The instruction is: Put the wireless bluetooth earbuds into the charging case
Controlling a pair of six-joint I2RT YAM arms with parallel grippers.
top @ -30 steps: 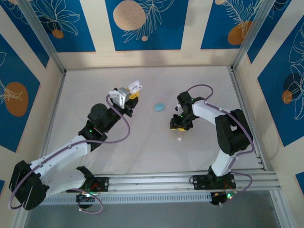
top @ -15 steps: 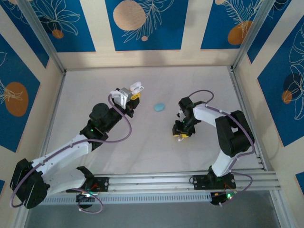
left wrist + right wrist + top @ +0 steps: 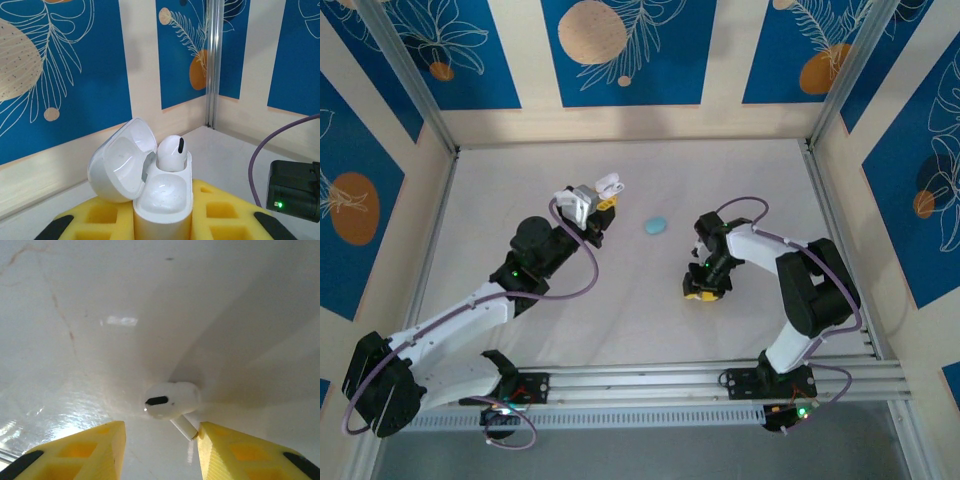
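Observation:
The white charging case (image 3: 162, 200) stands upright between the yellow pads of my left gripper (image 3: 162, 222), which is shut on it. Its lid (image 3: 116, 162) hangs open to the left, and one white earbud (image 3: 171, 152) sits in the far socket while the near socket shows bare. From above, my left gripper (image 3: 601, 199) holds the case (image 3: 608, 184) up over the table's left middle. My right gripper (image 3: 701, 291) is down at the tabletop. Its jaws stand open around a second white earbud (image 3: 172, 400) lying on the table, and the stem tip touches the right finger (image 3: 240, 455).
A light blue oval case (image 3: 656, 226) lies shut on the white table (image 3: 750, 170) between the two grippers. Patterned walls and metal posts (image 3: 840, 80) close in the table on three sides. A rail (image 3: 700, 380) runs along the near edge.
My right gripper has come down and toward the near edge, over the earbud that lay bare on the table a second ago. The left arm has barely moved.

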